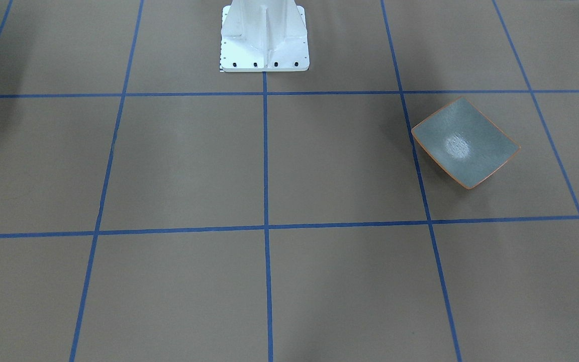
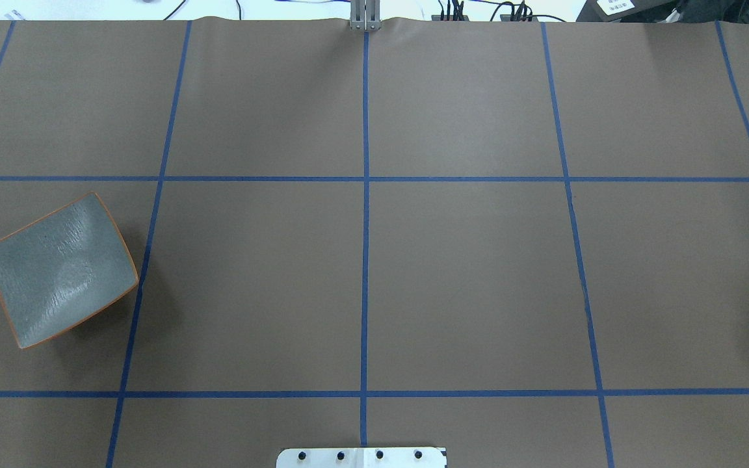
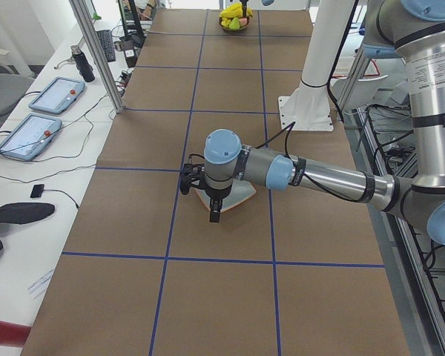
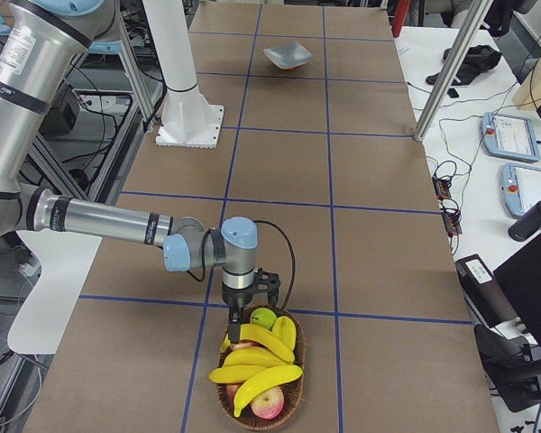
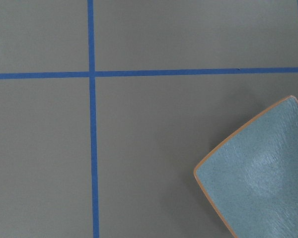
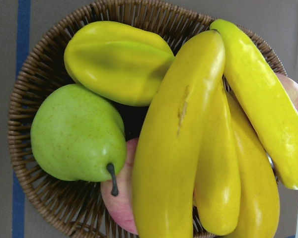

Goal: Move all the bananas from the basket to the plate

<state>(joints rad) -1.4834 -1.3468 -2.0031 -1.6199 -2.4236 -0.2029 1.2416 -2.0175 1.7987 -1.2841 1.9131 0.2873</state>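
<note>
The brown worktop [image 2: 465, 279] fills almost the whole overhead view. Blue tape lines [image 2: 365, 260] divide it into large squares. The plate [image 2: 60, 270] lies on the left side, in the middle row of squares, turned at an angle to the grid. Its grey-green inside shows a soft light patch, and its thin orange rim stands just beside one lengthwise tape line. A white base [image 2: 361, 457] with dark bolts sits at the bottom centre. At the far edge stand a grey metal post [image 2: 365, 16] and some black cables [image 2: 478, 10].
</note>
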